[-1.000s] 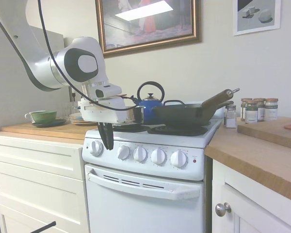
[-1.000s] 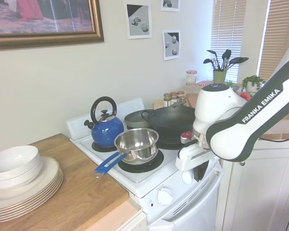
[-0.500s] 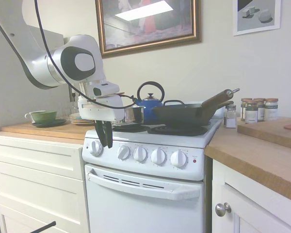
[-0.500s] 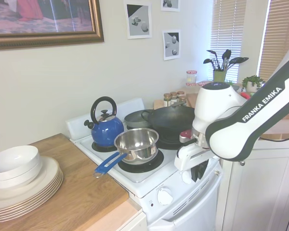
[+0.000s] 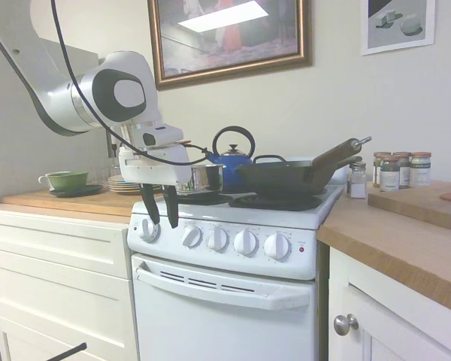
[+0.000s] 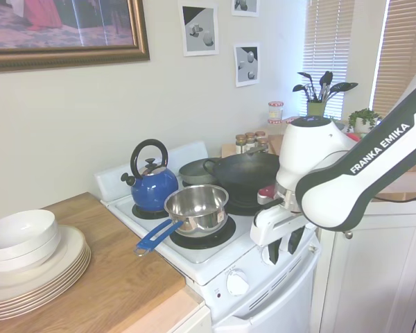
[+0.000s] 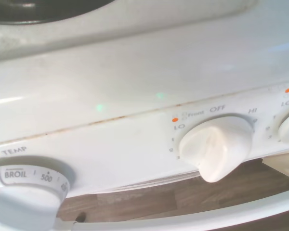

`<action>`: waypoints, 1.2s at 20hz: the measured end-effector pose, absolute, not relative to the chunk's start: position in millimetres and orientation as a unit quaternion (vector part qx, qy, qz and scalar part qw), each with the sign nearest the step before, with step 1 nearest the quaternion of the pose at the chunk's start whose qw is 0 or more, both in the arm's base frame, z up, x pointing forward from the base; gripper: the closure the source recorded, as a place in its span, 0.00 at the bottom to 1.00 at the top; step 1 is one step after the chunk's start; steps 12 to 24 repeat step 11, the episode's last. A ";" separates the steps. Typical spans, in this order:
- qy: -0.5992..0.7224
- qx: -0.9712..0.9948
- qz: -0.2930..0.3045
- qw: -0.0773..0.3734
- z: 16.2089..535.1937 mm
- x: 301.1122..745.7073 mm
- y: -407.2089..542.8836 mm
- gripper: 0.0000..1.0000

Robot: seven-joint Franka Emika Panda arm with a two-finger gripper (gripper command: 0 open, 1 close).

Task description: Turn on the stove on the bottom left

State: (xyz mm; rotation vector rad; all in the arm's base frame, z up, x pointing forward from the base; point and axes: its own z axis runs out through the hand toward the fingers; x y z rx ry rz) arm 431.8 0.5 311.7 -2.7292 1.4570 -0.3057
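The white stove [image 5: 286, 222] has a row of round white knobs [image 5: 217, 239], a small red light [image 5: 301, 249] and an oven-door handle [image 5: 222, 286]. My gripper [image 5: 161, 221] hangs open, fingers pointing down, just in front of the panel's left end. One finger is over the leftmost knob [image 5: 148, 229], the other between it and the second knob [image 5: 191, 236]. In the second exterior view the gripper [image 6: 283, 248] is open above the stove's front edge [image 6: 215, 267]. The wrist view shows a knob [image 7: 216, 147] marked Front, OFF, LO, HI, and beside it the TEMP knob [image 7: 24, 199].
On the burners stand a blue kettle [image 5: 233, 159], a steel saucepan [image 6: 196, 207] with a blue handle, and a black pan [image 5: 286, 177]. Stacked plates and bowls [image 6: 24, 260] sit on the wooden counter, with spice jars [image 5: 397, 170] on the other side. White drawer cabinets [image 5: 56, 286] flank the stove.
The fingers have gone from shut to open. The gripper has shifted slightly left along the knob row and risen a little.
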 end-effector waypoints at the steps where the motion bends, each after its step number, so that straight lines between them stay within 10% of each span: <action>1: 0.468 -0.878 -0.098 0.016 311.7 431.8 1.4 0.00; 24: 0.466 -0.879 -0.096 0.014 309.4 429.8 2.7 0.00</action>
